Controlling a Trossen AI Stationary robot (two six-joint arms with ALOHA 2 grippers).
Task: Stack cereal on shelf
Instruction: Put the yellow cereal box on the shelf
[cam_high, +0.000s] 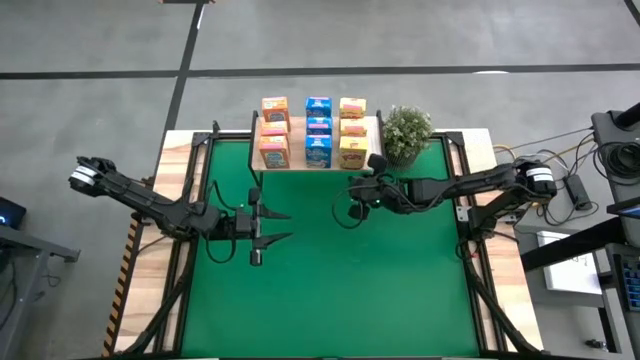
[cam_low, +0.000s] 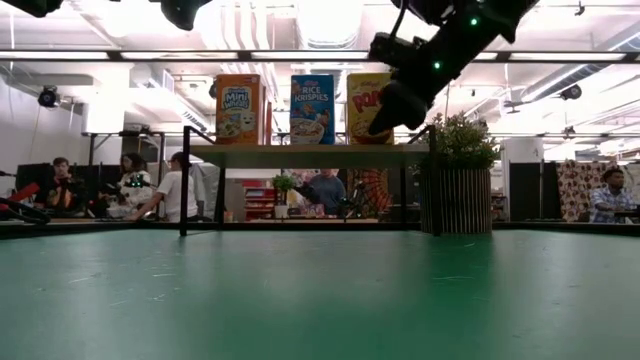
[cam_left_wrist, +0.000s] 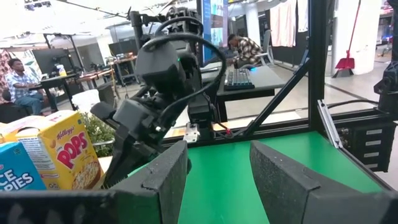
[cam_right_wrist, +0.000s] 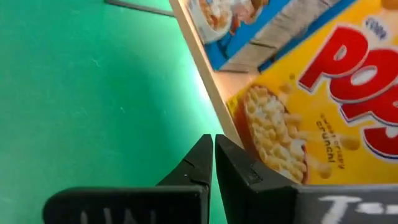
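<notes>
The shelf (cam_high: 312, 166) stands at the mat's far edge, a light-wood board (cam_low: 300, 155) on black legs. Nine cereal boxes stand on it in three columns: orange-pink (cam_high: 274, 130), blue (cam_high: 318, 130) and yellow (cam_high: 352, 130). My right gripper (cam_high: 372, 165) is shut and hangs just in front of the near yellow box (cam_right_wrist: 323, 106), by the shelf's front edge (cam_right_wrist: 208, 87). It also shows high up in the low view (cam_low: 392, 108). My left gripper (cam_high: 272, 228) is open over the mat's left middle, away from the shelf; its fingers (cam_left_wrist: 168, 174) hold nothing. My right gripper's shut fingertips (cam_right_wrist: 205, 149) point at the lower front of the near yellow box, by the shelf's edge. I cannot tell whether they touch the box or the board.
A potted plant (cam_high: 405, 135) in a slatted pot (cam_low: 462, 195) stands right of the shelf, close to my right arm. Open green mat (cam_high: 350, 290) lies near of both arms. Black frame bars (cam_high: 190, 200) run along the mat's sides. People sit in the room beyond (cam_low: 170, 190).
</notes>
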